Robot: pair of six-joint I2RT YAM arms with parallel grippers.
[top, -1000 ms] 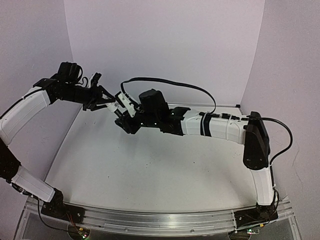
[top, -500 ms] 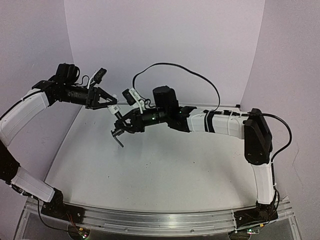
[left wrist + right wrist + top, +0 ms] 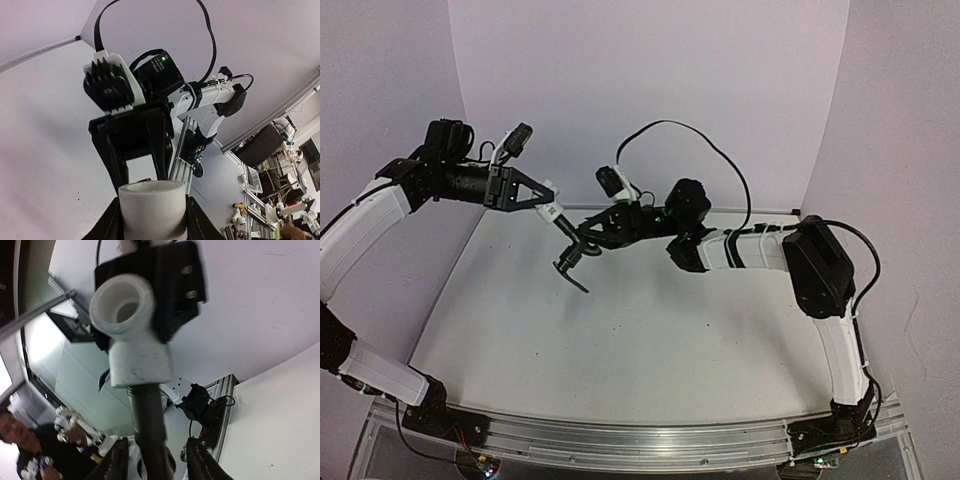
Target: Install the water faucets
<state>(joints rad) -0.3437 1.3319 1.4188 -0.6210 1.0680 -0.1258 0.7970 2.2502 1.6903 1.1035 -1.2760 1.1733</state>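
The water faucet is held in the air over the back of the table. Its white fitting sits between the fingers of my left gripper, which is shut on it. In the left wrist view the fitting fills the space between the jaws. The thin black hooked piece hangs down from the fitting. My right gripper stands around that black stem. Its fingers are apart from the stem, with gaps on both sides. The right wrist view shows the white fitting above, held by the left gripper.
The white table lies below the two grippers. An aluminium rail runs along the near edge. The right arm's cable loops above its wrist. Purple walls stand close on three sides.
The right wrist has rolled and its jaws closed on the black stem, then loosened. The black hooked piece now hangs in plain sight below the fitting. The left gripper rose slightly, still holding the fitting.
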